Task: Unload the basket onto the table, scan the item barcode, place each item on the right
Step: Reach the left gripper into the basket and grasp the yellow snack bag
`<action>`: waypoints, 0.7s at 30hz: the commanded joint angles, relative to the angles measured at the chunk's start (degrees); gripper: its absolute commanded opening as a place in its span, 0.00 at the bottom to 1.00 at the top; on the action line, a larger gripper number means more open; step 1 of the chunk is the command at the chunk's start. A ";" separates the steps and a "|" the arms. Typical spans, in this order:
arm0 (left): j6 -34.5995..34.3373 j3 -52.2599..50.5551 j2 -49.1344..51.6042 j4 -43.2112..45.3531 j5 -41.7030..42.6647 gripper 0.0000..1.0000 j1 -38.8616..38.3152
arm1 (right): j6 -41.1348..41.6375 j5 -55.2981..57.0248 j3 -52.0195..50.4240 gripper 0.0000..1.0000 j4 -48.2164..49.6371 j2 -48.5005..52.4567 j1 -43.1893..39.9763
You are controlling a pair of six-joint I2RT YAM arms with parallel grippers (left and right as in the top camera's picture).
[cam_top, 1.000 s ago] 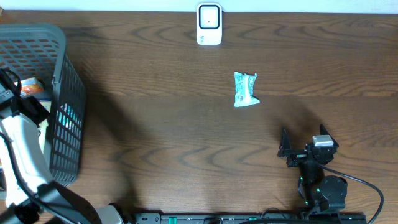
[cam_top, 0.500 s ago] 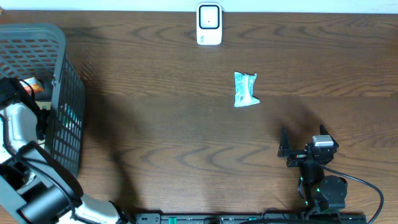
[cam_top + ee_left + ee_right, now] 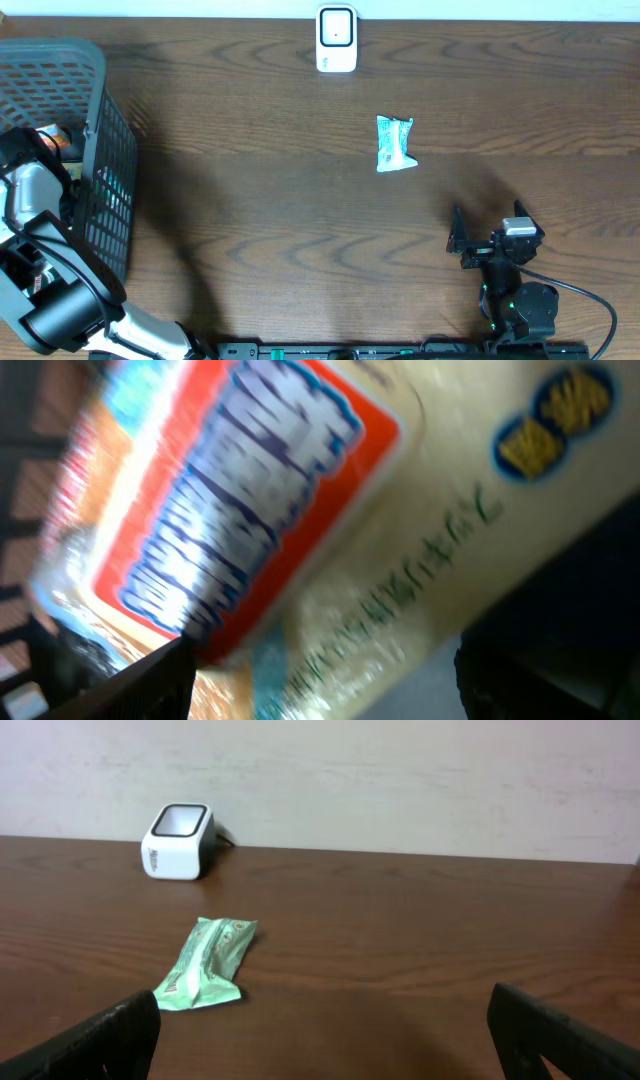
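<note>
A cream packet with an orange-red label (image 3: 300, 510) fills the blurred left wrist view, lying in the grey mesh basket (image 3: 100, 120). My left gripper (image 3: 325, 665) hangs close over it, open, its dark fingers (image 3: 140, 685) wide apart at either side of the packet's lower end. From overhead only an orange corner of the packet (image 3: 55, 138) shows beside the left arm. The white barcode scanner (image 3: 336, 40) stands at the table's far edge. My right gripper (image 3: 458, 240) rests open near the front right, holding nothing.
A green snack packet (image 3: 394, 145) lies on the wooden table between the scanner and the right gripper, and shows in the right wrist view as green packet (image 3: 205, 965). More items sit inside the basket behind its mesh wall. A pale wall runs behind the table.
The left arm has swung left and lowered deeper into the basket, towards the orange-labelled packet. The right arm and green packet have not moved.
</note>
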 commanded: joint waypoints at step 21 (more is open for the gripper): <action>6.56 -0.52 5.97 5.09 -2.64 0.15 0.24 | 0.81 -0.07 -0.07 0.99 -0.28 -0.31 -0.24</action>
